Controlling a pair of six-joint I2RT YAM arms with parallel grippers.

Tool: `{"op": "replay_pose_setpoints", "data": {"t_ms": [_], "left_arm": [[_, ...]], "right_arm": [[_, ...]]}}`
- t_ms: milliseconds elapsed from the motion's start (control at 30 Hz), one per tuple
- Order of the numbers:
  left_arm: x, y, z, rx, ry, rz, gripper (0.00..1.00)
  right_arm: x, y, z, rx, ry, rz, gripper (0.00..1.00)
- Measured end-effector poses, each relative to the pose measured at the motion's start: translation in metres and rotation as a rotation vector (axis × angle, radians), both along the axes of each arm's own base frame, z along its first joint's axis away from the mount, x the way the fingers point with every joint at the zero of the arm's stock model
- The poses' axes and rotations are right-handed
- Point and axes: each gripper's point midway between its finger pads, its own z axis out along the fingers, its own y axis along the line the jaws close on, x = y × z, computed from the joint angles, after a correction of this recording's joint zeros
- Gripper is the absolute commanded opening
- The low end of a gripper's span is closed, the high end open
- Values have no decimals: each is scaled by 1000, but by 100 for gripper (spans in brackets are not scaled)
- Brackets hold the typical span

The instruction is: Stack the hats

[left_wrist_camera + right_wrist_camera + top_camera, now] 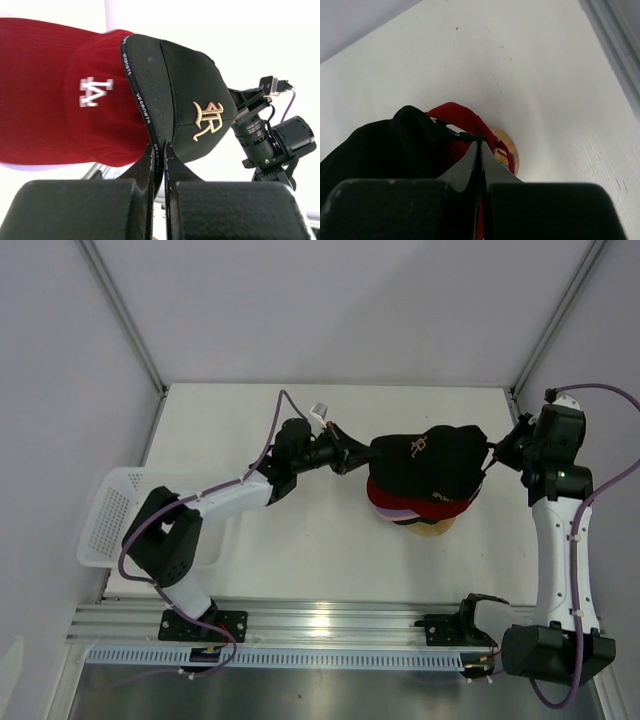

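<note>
The soft black cap with gold letters (pixel 430 462) is stretched between the two arms. The left gripper (pixel 367 454) has its jaws pinched tight on the edge of the cap's brim. The right gripper (pixel 493 458) has its jaws pinched tight on the strap at the back. So the cap runs left to right, brim on the left, with one arm at each end.

Right under it is the pile: a red cap with white letters (pixel 377 496), a light purple cap (pixel 398 510) and a tan cap. I cannot tell if the black cap touches the pile yet. I think it must go straight down, with both arms together.
</note>
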Motion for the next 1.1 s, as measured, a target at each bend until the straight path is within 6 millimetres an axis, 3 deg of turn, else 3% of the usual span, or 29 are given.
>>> {"op": "replay_pose_setpoints", "data": {"t_ms": [333,467,800,1100], "left_arm": [[5,13,-8,66,-3,76,1],[4,16,-26,99,19,98,1],[1,3,-50,160,-18,102,1],[3,0,-55,181,-37,128,1]], "right_arm": [[11,6,-22,30,51,38,0],[11,7,-41,37,81,37,0],[9,-1,-86,20,141,-2,0],[15,-3,-116,29,184,-14,0]]}}
